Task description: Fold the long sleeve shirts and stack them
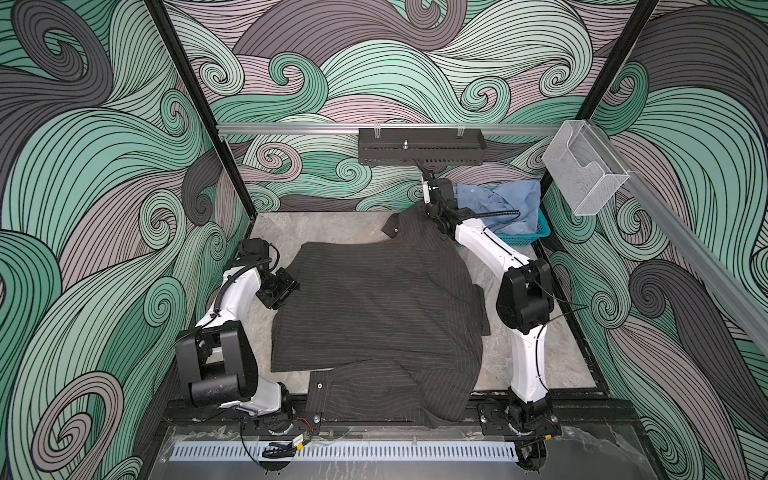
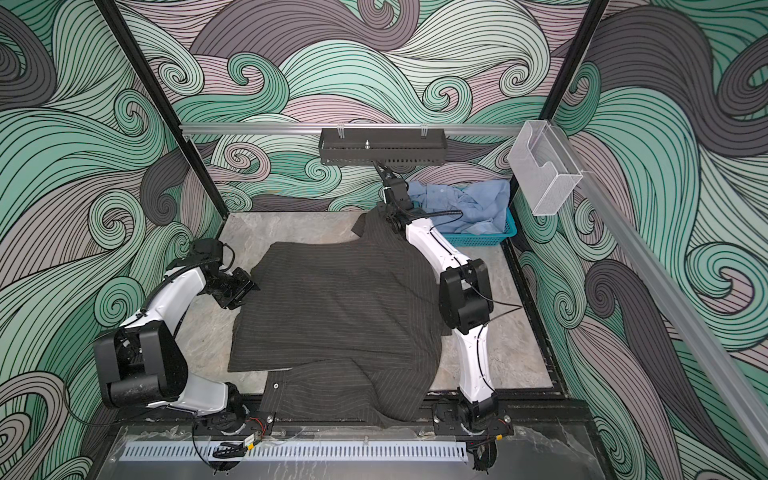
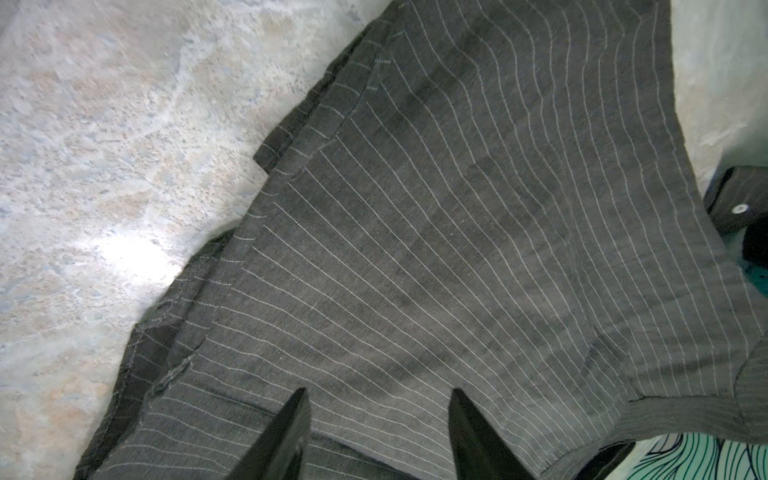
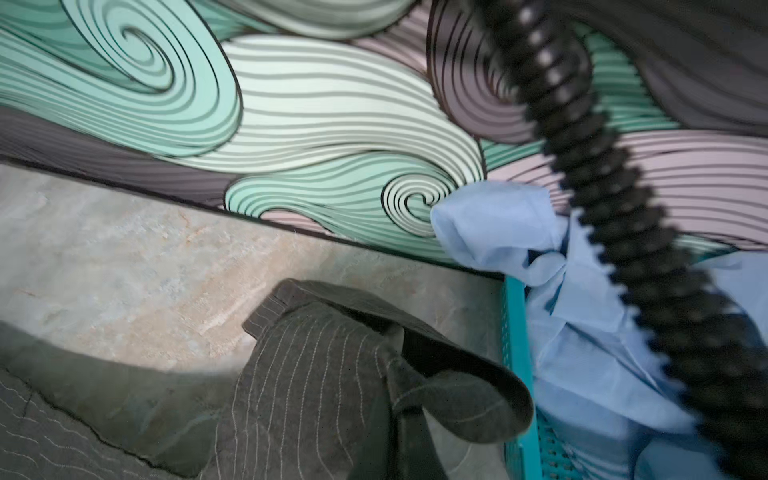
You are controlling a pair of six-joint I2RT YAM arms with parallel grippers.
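Both top views: dark pinstripe shirt (image 1: pixel 374 299) spread mostly flat over the middle of the marble-look table (image 1: pixel 552 357). Near end bunched over the front rail, one buttoned cuff (image 1: pixel 319 385) lying there. Far right corner: teal basket (image 1: pixel 540 235) with the light blue shirt (image 1: pixel 505 201) crumpled inside, spilling over the rim.

Left gripper (image 1: pixel 282 289): at the pinstripe shirt's left edge, tilted down.
- From above: only a black block, jaw gap unreadable.
- Left wrist view: fingers (image 3: pixel 286 432) parted, just over the striped cloth, nothing between them.
- Also there: stepped, layered cloth edges along the bare table, plus another buttoned cuff (image 3: pixel 737 208) at the frame edge.

Right gripper (image 1: pixel 428 214): stretched to the far end of the pinstripe shirt, just beside the basket.
- From above: cloth drawn up into a peak at the tool, far cuff (image 1: pixel 395 229) flopped beside it, fingers buried under wrist and cloth.
- Right wrist view: fingers show at the bottom edge.
- Pressed together, pinching dark cloth.
- Seen close up: a fold lifted clear of the table, shadow under it.

Only in the right wrist view:
- Basket's mesh wall just beside the lifted fold.
- Blue sleeve end up against the patterned back wall.
- Black corrugated cable (image 4: pixel 582 174), blurred, crossing in front of the blue shirt.

Only from above: whole layout, blue shirt in the basket well apart from the left gripper.
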